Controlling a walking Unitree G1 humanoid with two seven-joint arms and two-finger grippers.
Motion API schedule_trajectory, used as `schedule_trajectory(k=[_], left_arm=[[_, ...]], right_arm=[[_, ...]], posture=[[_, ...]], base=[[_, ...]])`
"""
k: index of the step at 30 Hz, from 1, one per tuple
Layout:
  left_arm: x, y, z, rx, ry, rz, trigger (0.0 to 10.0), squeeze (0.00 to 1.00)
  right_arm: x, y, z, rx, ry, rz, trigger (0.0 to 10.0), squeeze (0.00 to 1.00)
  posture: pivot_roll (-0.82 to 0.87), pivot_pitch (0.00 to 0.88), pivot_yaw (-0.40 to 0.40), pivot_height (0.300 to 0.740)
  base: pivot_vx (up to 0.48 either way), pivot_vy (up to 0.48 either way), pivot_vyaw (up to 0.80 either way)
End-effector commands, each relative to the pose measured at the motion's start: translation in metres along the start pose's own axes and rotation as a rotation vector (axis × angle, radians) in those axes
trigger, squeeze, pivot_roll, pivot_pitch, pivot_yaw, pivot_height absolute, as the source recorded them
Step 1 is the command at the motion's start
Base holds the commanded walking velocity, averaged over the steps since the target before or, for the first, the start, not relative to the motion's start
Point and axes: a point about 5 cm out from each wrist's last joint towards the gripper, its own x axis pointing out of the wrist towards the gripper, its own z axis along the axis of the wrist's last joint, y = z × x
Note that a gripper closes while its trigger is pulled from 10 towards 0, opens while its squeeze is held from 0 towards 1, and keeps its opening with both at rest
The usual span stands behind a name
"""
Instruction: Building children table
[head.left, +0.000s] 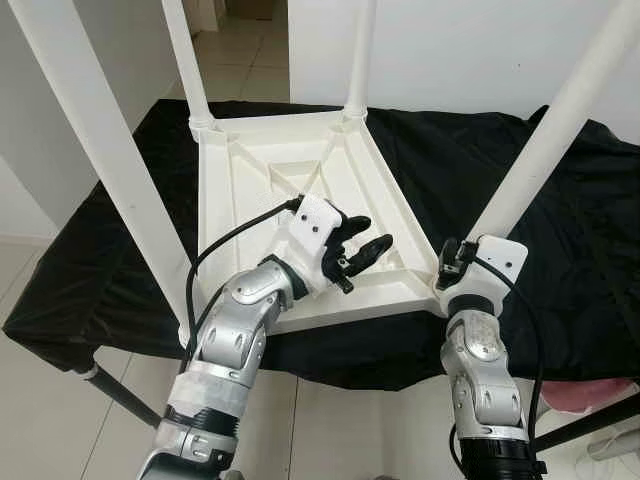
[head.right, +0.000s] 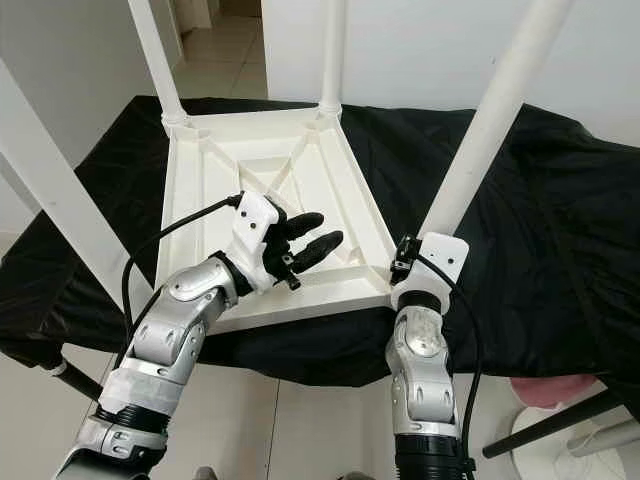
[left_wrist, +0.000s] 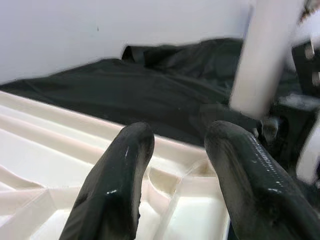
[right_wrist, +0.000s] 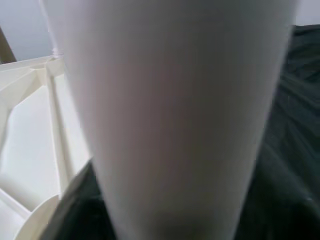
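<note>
Nearest the robot, the right claw (head.left: 452, 262) sits at the foot of the near-right leg (head.left: 545, 130), at about five o'clock on the upturned tabletop (head.left: 250, 210). Its wrist view looks straight up a broad white cylinder from close range, so the leg stands right in front of the fingers. Whether they are pinching it or standing off cannot be told.

The left claw (head.left: 362, 248) hovers over the near half of the tabletop's ribbed underside, at about six o'clock. Its two black fingers (left_wrist: 116, 185) are spread with nothing between them, and they point toward three o'clock, at the same near-right corner socket.

The children's table lies upside down on the black-draped worktop (head.left: 560, 240). The near-left leg (head.left: 100, 150) rises at seven o'clock. Farther off, the far-left leg (head.left: 187, 60) stands at eleven o'clock and the far-right leg (head.left: 360, 55) at one o'clock.

The relation that matters is at the five o'clock corner. The near-right leg's long axis runs up from its socket and leans away toward one o'clock in the head views. The right arm is already at its base. The left would have to cross the tabletop toward three o'clock. Seating that leg looks like the right arm's job, with the left free to steady the tabletop.
</note>
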Motion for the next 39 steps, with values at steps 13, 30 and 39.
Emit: schedule_trajectory(k=[13, 30, 39], left_arm=[[-0.019, -0.014, -0.022, 0.024, 0.106, -0.053, 10.0, 0.00], [-0.016, -0.018, -0.020, 0.022, 0.102, -0.072, 10.0, 0.00], [-0.013, -0.021, -0.018, 0.019, 0.094, -0.073, 10.0, 0.00]], right_arm=[[-0.007, -0.010, 0.003, 0.045, -0.042, 0.178, 10.0, 1.00], [0.017, -0.040, -0.009, -0.180, 0.064, 0.685, 10.0, 0.00], [0.030, -0.037, -0.010, -0.206, 0.074, 0.861, 10.0, 0.00]], posture=[[-0.07, 0.000, 0.000, 0.740], [-0.08, 0.000, 0.010, 0.740], [-0.08, 0.000, 0.005, 0.740]], base=[[0.000, 0.000, 0.00], [0.000, 0.000, 0.00], [0.000, 0.000, 0.00]])
